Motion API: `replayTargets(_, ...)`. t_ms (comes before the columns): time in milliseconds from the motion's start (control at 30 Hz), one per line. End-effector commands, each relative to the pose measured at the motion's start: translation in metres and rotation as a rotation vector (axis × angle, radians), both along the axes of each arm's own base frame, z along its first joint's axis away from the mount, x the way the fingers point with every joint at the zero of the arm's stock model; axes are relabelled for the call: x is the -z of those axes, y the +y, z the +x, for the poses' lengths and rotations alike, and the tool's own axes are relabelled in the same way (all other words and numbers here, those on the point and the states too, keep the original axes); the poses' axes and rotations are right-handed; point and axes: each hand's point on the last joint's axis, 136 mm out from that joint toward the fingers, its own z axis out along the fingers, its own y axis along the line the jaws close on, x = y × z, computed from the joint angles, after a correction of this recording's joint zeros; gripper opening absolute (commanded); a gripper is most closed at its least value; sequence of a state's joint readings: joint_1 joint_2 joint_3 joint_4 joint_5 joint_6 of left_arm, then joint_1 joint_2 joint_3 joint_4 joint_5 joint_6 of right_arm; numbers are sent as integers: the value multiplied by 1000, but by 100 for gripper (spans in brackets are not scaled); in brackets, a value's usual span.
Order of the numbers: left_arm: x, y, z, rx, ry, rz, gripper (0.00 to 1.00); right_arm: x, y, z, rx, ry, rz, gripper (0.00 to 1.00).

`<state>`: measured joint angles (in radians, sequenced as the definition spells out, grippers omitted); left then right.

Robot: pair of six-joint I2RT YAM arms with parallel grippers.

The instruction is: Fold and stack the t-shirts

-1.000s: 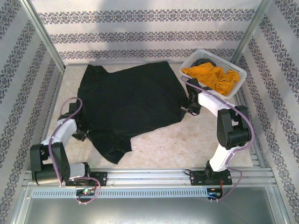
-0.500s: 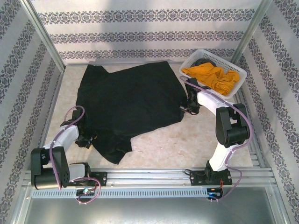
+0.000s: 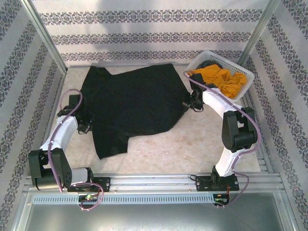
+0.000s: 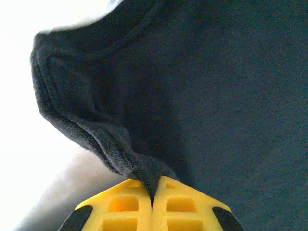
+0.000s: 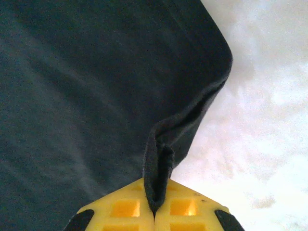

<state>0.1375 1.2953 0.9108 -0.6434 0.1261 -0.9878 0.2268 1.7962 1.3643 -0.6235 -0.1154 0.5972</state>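
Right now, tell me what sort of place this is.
Probably a robot test cell, not a home: wallpapered panels box in a table, two arms bolted to a rail, a black shirt spread for folding.

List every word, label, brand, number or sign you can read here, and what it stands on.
None to read: the black t-shirt, the mustard-orange t-shirt, the white basket and the patterned walls carry no legible text.

Robot lab cell: aluminium frame (image 3: 48,41), wallpapered panels (image 3: 144,36), marble-look tabletop (image 3: 192,144), arms (image 3: 236,132) on a base rail (image 3: 154,180).
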Motion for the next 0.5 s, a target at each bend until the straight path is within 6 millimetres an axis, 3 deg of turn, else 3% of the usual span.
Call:
replayTargets(0,-34,9,16,-28,-99,34,0,-30,13,20,-51,-82,17,0)
replayTargets(133,-88,16,34,-34,-244,50,0,-78,11,38,-36,-220,28,0)
replayTargets(267,-152,27,45,-56,-426,79,0,-143,1,54,1,-400,79,0)
replayTargets(467,-243,42,34,-126,-708,138,0,-252,-17,53,36,-694,158,0)
